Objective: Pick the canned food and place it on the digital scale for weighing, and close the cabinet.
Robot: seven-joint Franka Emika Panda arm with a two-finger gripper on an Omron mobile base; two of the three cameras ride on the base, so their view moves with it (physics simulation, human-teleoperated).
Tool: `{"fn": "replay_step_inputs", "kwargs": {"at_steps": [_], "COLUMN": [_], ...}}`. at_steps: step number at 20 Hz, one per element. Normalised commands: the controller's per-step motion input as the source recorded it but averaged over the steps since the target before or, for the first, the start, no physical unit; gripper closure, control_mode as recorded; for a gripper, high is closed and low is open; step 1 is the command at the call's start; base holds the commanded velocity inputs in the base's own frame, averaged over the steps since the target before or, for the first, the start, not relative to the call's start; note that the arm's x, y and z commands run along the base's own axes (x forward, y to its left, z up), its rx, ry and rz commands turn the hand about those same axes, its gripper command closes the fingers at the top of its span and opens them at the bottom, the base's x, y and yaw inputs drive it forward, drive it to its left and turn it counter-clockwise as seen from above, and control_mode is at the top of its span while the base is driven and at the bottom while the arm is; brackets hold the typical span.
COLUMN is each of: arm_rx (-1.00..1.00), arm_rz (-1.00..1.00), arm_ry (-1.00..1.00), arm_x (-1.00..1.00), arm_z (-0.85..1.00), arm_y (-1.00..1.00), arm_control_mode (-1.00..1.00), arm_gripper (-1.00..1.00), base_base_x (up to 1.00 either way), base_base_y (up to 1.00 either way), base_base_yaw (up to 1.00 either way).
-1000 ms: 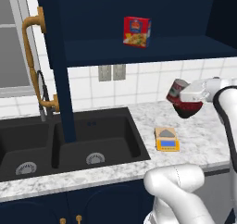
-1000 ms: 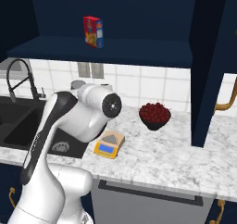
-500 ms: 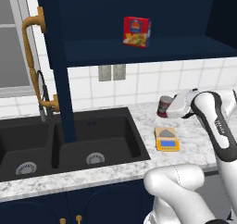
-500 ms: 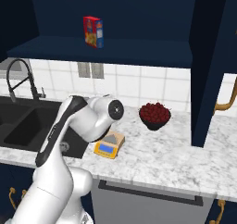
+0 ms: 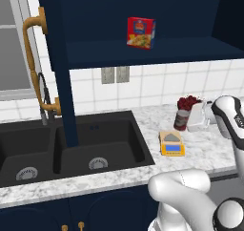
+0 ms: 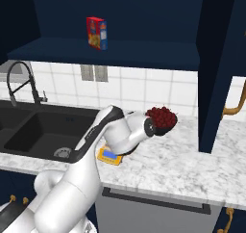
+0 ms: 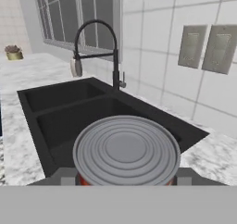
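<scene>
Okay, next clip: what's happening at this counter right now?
The arm's pincer holds the canned food low over the marble counter, just behind the digital scale and not yet on its platform. In the hand view, the can's ridged metal top faces up, with the sink and faucet beyond. The cabinet above is open, a red-and-yellow box on its shelf.

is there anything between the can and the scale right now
Nothing visible. In the left base view the canned food, held in the gripper, sits just behind and to the right of the digital scale, with bare marble counter between them. The bowl of red fruit lies behind the can.
</scene>
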Motion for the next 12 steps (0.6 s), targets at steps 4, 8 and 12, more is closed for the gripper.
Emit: {"fn": "replay_step_inputs", "kwargs": {"at_steps": [4, 8, 12], "arm_rx": [-0.10, -0.02, -0.01], "arm_rz": [0.03, 0.03, 0.00], "arm_ry": [0.08, 0.00, 0.00], "arm_x": [0.06, 0.04, 0.00], "arm_z": [-0.62, -0.42, -0.21], "arm_y": [-0.09, -0.10, 0.04], "arm_control_mode": [-1.00, -1.00, -1.00], "arm_gripper": [1.00, 1.00, 1.00], "base_base_x": [0.00, 0.00, 0.00], "base_base_y": [0.00, 0.00, 0.00], "base_base_yaw": [0.00, 0.00, 0.00]}}
